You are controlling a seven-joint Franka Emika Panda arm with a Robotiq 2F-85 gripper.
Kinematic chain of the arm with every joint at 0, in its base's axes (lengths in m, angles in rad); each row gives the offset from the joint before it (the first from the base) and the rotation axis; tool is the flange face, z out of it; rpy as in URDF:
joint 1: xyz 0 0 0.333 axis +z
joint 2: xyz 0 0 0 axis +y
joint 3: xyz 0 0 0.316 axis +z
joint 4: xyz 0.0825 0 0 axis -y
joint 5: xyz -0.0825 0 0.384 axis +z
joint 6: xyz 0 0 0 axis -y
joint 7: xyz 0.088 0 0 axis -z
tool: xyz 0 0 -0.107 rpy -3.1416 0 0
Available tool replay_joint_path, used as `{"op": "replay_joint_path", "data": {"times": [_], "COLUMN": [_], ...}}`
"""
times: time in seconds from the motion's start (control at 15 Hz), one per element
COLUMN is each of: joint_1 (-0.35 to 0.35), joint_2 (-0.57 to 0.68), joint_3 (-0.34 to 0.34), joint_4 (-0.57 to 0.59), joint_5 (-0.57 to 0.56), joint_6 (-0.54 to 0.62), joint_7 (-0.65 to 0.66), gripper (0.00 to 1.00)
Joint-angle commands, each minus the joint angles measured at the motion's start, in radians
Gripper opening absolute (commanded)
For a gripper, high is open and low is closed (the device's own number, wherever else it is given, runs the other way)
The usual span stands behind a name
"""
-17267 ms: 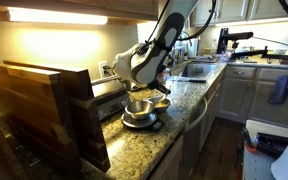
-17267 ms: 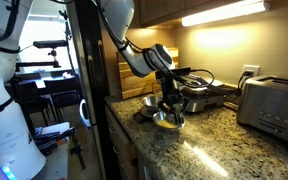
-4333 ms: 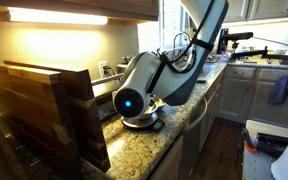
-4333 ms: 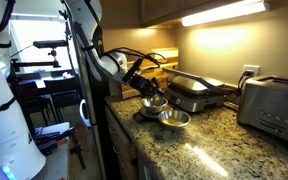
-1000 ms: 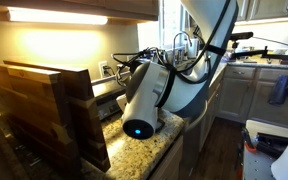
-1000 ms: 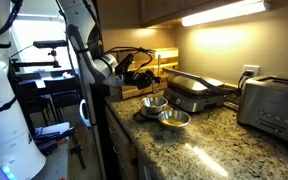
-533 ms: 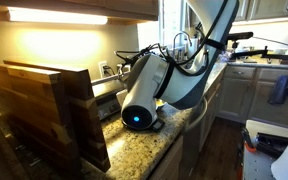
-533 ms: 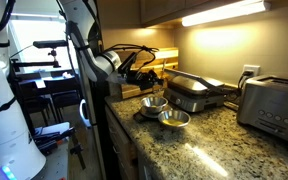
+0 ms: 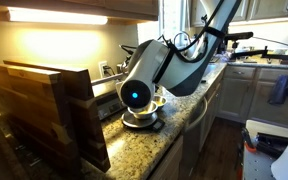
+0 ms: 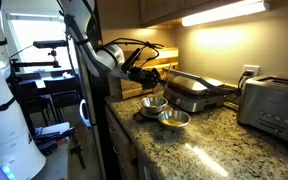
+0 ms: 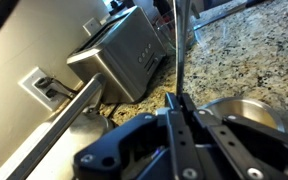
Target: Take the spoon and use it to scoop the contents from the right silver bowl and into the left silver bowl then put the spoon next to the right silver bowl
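While the gripper (image 11: pixel 180 112) hangs in the air over the granite counter (image 10: pixel 224 148), its jaws are pressed together on the thin handle of the spoon (image 11: pixel 181 50). In the wrist view this handle goes as a straight dark line from between the fingers up to the top edge. The scoop end is not visible in any view, so I cannot tell if it carries something.

In an exterior view the gripper is higher than both bowls and touches neither. The left silver bowl (image 10: pixel 152 103) stands almost under it. The right silver bowl (image 10: pixel 175 119) stands just beside it, on the side nearer to the toaster (image 10: pixel 274 105). Behind the bowls lies a flat closed grill (image 10: pixel 194 92). The wrist view also shows a wall outlet (image 11: pixel 39 85).
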Motion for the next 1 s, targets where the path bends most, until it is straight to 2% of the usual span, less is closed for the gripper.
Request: {"op": "replay_joint_path", "data": {"times": [0.0, 0.6, 0.93], "joint_1": [-0.021, -0.061, -0.112], "joint_2": [-0.077, -0.121, -0.151], "joint_3": [-0.022, -0.086, -0.147], "joint_4": [-0.033, -0.032, -0.035], "joint_5": [0.046, 0.152, 0.237], "joint_6": [0.136, 0.351, 0.489], "joint_7": [-0.006, -0.017, -0.009], "gripper": [0.02, 0.02, 0.02]}}
